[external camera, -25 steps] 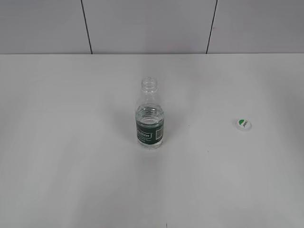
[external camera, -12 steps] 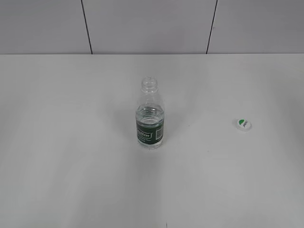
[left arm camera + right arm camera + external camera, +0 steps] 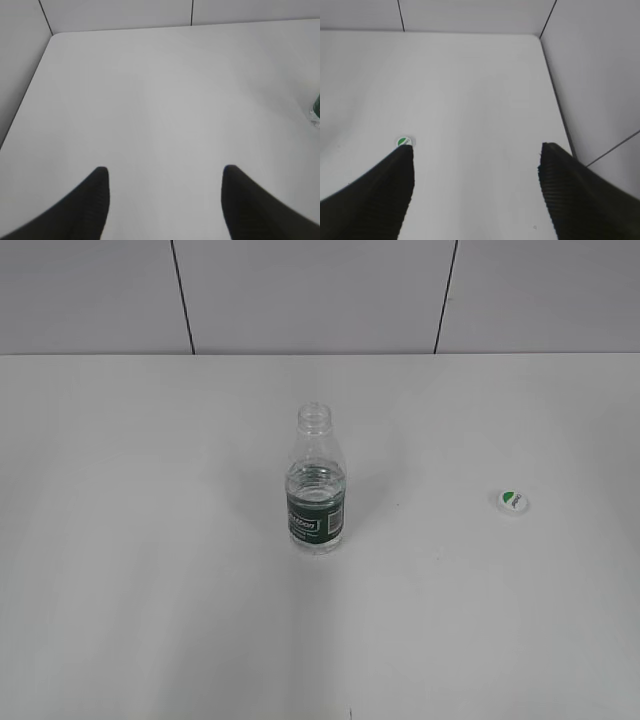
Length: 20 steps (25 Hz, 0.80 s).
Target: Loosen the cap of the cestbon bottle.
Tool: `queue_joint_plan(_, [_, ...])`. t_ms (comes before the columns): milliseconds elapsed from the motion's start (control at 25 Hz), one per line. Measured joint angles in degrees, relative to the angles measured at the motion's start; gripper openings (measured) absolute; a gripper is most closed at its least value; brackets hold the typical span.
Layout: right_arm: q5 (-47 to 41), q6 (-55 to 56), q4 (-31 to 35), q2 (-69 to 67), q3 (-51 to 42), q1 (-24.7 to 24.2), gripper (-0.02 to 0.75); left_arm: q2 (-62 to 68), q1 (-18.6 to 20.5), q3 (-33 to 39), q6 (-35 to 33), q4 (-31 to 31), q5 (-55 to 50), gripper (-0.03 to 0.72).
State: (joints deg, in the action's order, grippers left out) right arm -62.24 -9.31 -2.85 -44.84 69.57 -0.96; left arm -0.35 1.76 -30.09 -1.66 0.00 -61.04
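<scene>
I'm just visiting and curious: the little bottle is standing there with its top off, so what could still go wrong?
The cestbon bottle stands open and upright with water inside; a bump from either arm could tip it and spill onto the table. The cap lies loose and apart on the right, well clear of the open right gripper, which might knock it away if it came near. The left gripper, also open, holds nothing.

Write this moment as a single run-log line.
cestbon bottle: upright, neck open | cap: off, on table right of bottle | left gripper: open, empty | right gripper: open, empty
</scene>
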Motion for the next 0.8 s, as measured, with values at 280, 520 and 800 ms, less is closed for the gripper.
queue_joint_plan(280, [-0.77,-1.48,-0.44,15.05,-3.75,0.00,0.591,0.00,0.00,0.00,0.00,0.00,0.00,0.439])
queue_joint_plan(520, [-6.46,-1.99,-0.38,26.34,-10.07,0.00,0.591,0.00,0.00,0.00,0.00,0.00,0.00,0.439])
queue_joint_plan(800, [-7.56,-2.58,2.85,37.62,-19.43,0.00,0.588,0.00,0.00,0.00,0.00,0.00,0.00,0.439])
